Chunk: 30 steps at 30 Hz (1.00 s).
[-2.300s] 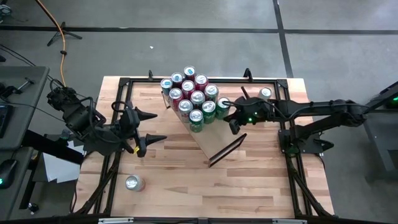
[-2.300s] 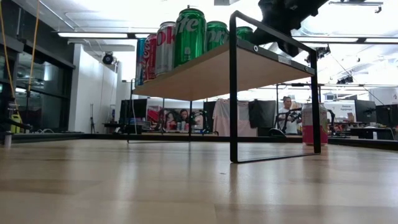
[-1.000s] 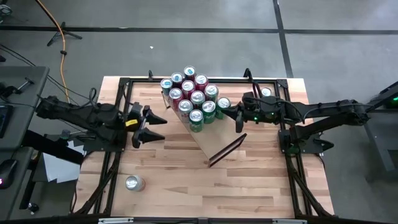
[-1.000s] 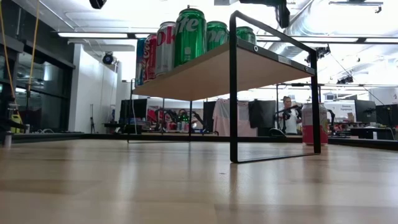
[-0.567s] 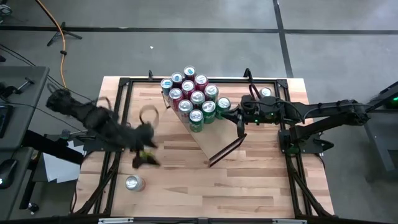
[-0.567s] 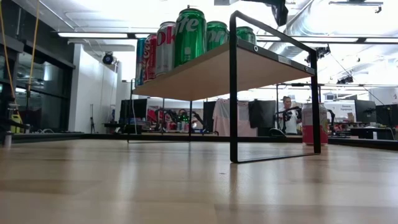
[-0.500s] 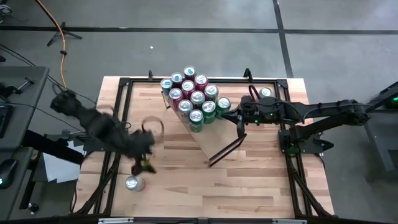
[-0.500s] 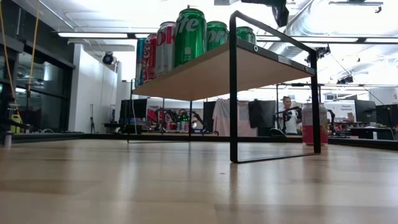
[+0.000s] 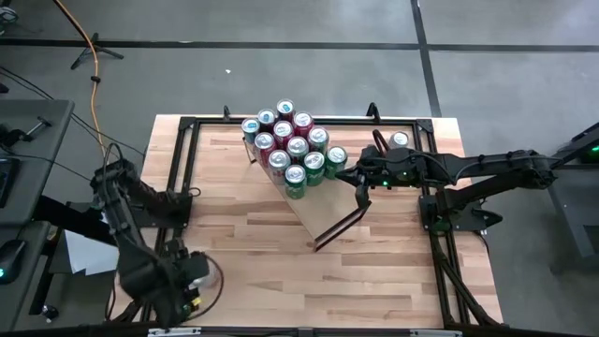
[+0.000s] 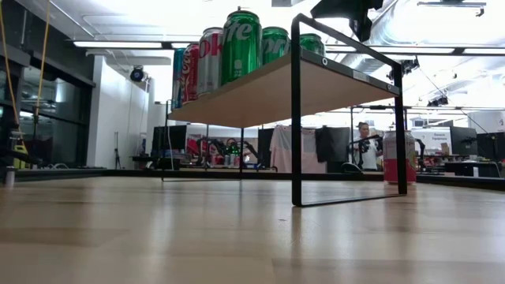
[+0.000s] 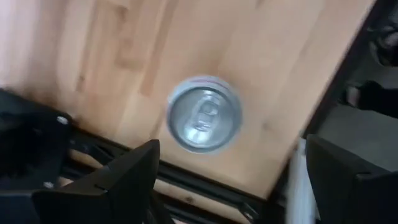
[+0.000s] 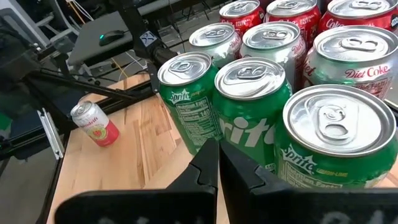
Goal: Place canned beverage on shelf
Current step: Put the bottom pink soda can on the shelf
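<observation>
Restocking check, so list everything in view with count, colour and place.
shelf: one, pale wood on black frame, mid-table, set at an angle
shelved cans: about twelve, red, green and silver, bunched at the shelf's far end
loose cans: two, silver tops; one front-left on the table, one at the back-right corner
table: one, striped wood
left gripper: open, over the front-left can
right gripper: shut, beside the green cans at the shelf's right side
</observation>
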{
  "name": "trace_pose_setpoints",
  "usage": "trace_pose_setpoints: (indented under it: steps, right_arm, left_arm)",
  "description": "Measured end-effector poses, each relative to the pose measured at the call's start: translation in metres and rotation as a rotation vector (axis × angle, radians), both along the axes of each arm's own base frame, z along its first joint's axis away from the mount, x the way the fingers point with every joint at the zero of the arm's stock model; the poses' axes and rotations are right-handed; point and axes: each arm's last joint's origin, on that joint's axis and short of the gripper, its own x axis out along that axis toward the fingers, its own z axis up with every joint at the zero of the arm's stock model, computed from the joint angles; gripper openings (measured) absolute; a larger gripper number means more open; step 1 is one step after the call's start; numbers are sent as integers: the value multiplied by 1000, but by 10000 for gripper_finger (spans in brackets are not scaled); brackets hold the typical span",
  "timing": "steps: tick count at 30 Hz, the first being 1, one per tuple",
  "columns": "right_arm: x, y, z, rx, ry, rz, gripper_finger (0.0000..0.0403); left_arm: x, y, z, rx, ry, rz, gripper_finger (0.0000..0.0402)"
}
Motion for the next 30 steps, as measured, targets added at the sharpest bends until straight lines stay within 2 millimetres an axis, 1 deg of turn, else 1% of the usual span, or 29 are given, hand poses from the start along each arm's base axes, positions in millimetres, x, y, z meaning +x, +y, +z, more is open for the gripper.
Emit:
trace_pose_setpoints:
  steps: [2,5,12,15,23,30]
  right_arm:
    - [0,0,0,0,0,0,0]
    - [0,0,0,0,4,-1,0]
    - [0,0,0,6,3,-6,0]
    - [0,0,-1,5,12,-7,0]
    - [-1,0,-2,5,22,-9,0]
    - [-1,0,-2,3,24,-15,0]
  left_arm:
    - [-8,-2,-3,53,-30,-15,307]
    - [-14,0,-11,109,-46,-41,307]
    - [-13,1,-37,138,-20,-170,307]
    - [-12,3,-48,148,-14,-181,307]
    - [-8,1,-74,80,-36,-180,307]
    - [-5,6,-88,51,6,-146,307]
